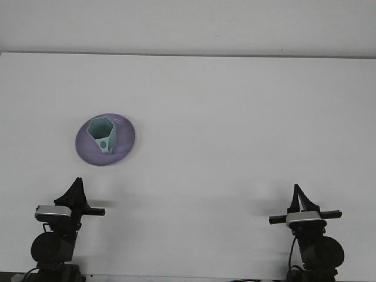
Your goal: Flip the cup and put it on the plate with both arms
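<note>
Mint-green hexagonal plastic cup (102, 134) stands upright on the round purple plate (124, 143), well beyond both grippers. The left fingers (76, 189) and right fingers (301, 197) are shut.

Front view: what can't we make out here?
- Left gripper and right gripper: seen lengthwise and small, so the inner sides of the fingers cannot be made out.
- Both arm bases: cut off by the bottom edge.
- Cup on the plate: its base is hidden by its own walls, so how it sits on the plate is unclear; the round mark on its side is too small to identify.
- Only one view, so the cup's far side is unseen.
</note>
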### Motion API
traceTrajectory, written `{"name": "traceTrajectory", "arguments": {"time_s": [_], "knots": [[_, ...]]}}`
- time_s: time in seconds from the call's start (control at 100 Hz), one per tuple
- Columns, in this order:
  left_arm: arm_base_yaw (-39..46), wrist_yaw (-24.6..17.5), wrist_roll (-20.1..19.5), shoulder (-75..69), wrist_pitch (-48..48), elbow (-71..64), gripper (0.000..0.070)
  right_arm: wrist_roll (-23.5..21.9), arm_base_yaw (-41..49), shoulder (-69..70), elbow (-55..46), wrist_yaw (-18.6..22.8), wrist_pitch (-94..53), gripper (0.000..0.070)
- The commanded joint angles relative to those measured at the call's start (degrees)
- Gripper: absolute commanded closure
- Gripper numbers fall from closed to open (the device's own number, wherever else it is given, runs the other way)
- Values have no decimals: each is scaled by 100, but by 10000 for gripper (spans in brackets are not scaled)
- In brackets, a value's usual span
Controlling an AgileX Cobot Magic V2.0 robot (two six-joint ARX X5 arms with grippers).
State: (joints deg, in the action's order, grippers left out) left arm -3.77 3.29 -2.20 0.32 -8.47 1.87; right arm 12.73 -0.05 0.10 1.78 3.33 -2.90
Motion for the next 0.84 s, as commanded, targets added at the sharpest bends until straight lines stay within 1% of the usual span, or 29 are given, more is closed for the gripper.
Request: {"name": "traceTrajectory", "arguments": {"time_s": [0.0,0.83], "knots": [[-4,15,13,-4,-61,-107,685,50,-2,-4,-114,-17,179,696],[-4,15,13,-4,-61,-107,685,63,-2,-4,-105,-33,308,696]]}}
